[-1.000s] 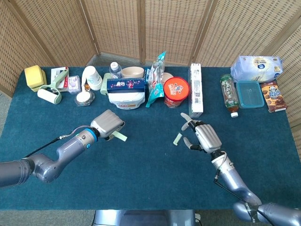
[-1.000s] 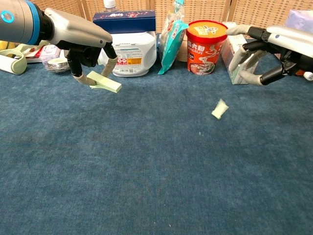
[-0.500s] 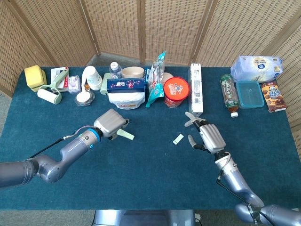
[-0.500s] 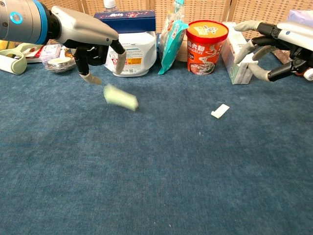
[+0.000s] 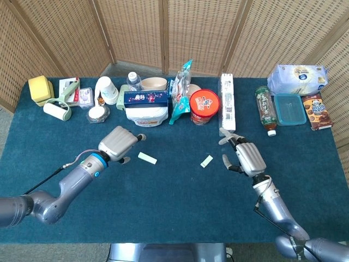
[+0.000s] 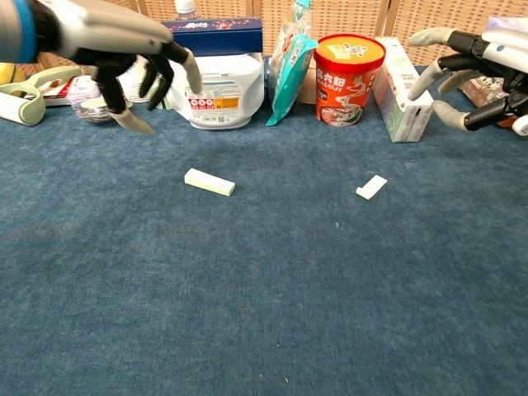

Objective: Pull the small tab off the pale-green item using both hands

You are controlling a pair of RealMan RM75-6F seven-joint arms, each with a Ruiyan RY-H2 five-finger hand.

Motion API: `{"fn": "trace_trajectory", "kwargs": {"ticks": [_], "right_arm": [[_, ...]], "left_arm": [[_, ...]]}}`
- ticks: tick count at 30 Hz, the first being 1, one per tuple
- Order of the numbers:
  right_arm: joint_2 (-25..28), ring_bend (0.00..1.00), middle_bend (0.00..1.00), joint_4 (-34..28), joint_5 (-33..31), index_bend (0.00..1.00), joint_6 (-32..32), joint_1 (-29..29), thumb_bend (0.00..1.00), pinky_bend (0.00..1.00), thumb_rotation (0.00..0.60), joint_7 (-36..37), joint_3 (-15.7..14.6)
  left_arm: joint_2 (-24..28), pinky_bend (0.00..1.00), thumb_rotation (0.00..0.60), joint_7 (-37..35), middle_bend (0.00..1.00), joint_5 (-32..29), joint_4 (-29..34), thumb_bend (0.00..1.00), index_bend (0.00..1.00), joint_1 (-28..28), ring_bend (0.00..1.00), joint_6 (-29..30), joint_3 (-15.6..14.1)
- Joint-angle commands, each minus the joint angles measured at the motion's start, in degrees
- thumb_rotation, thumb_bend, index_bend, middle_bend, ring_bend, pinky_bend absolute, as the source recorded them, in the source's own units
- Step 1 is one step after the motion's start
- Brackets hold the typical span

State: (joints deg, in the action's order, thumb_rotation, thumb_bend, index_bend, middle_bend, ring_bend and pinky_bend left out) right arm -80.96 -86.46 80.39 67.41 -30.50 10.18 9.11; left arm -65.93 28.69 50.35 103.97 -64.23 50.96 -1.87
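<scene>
Well, the pale-green flat rectangular strip (image 6: 209, 182) lies left of centre on the dark blue carpet-like tablecloth (image 6: 264, 297) and the small pale tab (image 6: 371, 187) right of centre, well apart, while the left hand (image 6: 136, 62) at upper left and the right hand (image 6: 474, 62) at upper right both hover spread wide and empty. The risk I see: fingers dipping could nudge either loose piece into the red paper noodle cup (image 6: 350, 78) row. The head view shows both arms and the whole table; the chest view shows the pieces lying flat.

Left hand (image 5: 118, 143) — right hand (image 5: 246, 157) — fingers spread
</scene>
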Motion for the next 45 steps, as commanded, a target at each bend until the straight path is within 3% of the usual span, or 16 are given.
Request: {"fn": "trace_trajectory", "kwargs": {"ticks": [1,12,20,32,45], "right_arm": [[0.8,0.19,0.37,0.0,-0.7,0.02,0.3,0.4,0.53,0.24,0.600,-1.3,0.2],[4.0,0.19,0.37,-0.9,-3.1,0.03,3.5,3.2,0.53,0.24,0.600,-9.2,0.6],[5.7,0.19,0.37,-4.1,-7.3,0.04,8.2,7.6,0.49,0.24,0.600,-21.7,-0.5],[6.3,0.17,0.37,-9.4,-8.0,0.04,14.9,13.1,0.49,0.21,0.600,-28.8,-2.4],[6.4,0.17,0.37,-11.2,-5.8,0.04,17.3,15.2,0.49,0.21,0.600,-29.6,-2.5]], "left_arm": [[4.1,0.68,0.600,-2.4,0.51,2.8,4.9,0.20,0.22,5.3,0.44,6.3,-0.7],[14.9,0.68,0.600,-7.4,0.51,14.9,12.5,0.20,0.24,23.2,0.44,24.3,-6.8],[17.7,0.63,0.600,-13.4,0.51,21.7,9.8,0.19,0.24,38.6,0.44,36.2,-11.5],[13.1,0.63,0.600,-17.6,0.51,27.6,3.8,0.19,0.24,53.8,0.43,46.1,-12.7],[11.8,0.60,0.600,-18.7,0.50,30.2,3.3,0.19,0.24,57.8,0.43,45.6,-10.0]]}}
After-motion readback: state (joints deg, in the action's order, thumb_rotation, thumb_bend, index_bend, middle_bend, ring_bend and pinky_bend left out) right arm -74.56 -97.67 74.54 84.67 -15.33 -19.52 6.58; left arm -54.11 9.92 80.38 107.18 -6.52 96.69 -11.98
